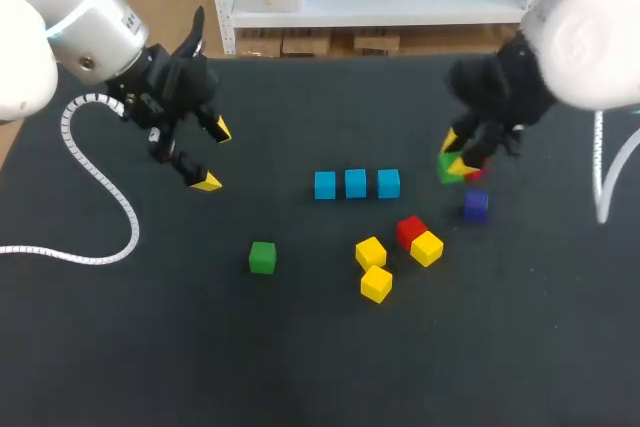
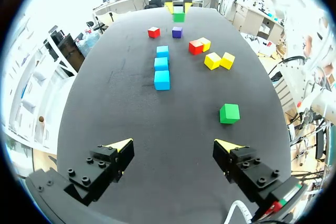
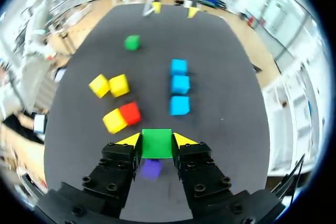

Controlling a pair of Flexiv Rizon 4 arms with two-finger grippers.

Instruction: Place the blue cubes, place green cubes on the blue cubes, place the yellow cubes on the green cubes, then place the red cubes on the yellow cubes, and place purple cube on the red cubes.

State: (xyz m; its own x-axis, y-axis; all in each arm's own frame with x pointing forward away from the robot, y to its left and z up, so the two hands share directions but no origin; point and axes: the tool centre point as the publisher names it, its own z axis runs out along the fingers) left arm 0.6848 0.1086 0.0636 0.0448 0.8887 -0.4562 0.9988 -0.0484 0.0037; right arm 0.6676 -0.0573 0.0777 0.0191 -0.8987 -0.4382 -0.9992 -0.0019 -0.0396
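My right gripper (image 3: pixel 156 140) is clamping a green cube (image 3: pixel 156 144) between its two yellow-tipped fingers, holding it over the right side of the dark tabletop (image 1: pixel 150 347). The purple cube (image 1: pixel 476 205) is lying just under and beside that gripper, and a red cube (image 2: pixel 154 32) is sitting close by (the head view is showing only a sliver of it behind the fingers). Three blue cubes (image 1: pixel 356 183) are standing in a close row at the middle of the tabletop, narrow gaps between them, each sitting directly on the surface. Nearer the camera in the head view, three yellow cubes (image 1: pixel 371 252) are clustering with a second red cube (image 1: pixel 410 230), which is touching one of the yellow ones. A second green cube (image 1: pixel 262 257) is resting alone, to the left of that cluster. My left gripper (image 2: pixel 174 146) is hanging over the left part of the tabletop, well apart from every cube, its fingers spread wide and gripping nothing.
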